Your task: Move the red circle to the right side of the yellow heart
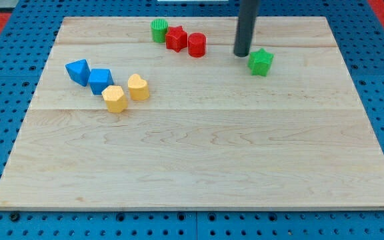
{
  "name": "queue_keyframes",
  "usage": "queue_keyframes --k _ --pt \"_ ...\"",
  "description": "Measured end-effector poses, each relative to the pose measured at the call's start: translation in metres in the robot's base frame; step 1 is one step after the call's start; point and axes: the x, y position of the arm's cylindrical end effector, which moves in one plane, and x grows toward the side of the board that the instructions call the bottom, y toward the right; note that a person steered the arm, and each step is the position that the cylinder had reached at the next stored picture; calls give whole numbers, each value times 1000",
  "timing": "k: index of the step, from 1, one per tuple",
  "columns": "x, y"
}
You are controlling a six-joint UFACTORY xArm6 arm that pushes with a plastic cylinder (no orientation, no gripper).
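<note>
The red circle (197,45) stands near the view's top, touching a red star (176,38) on its left. The yellow heart (138,87) sits left of centre, well below and left of the red circle. My tip (242,54) is down on the board to the right of the red circle, with a gap between them, and just left of a green star (261,62).
A green round block (159,30) sits left of the red star. A yellow hexagon (114,99) touches the heart's lower left. Two blue blocks (78,71) (100,81) lie left of it. The wooden board (199,167) lies on a blue pegboard.
</note>
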Motion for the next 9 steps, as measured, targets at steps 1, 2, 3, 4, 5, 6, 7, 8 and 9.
queue_keyframes --k 1,2,3,4,5,6,7,8,9 --pt "4 -45" --pt "4 -92" --pt "4 -93" --pt "3 -92" --pt "8 -35" --pt "2 -10" --pt "-20 -29" --pt "-30 -58" --pt "-31 -65"
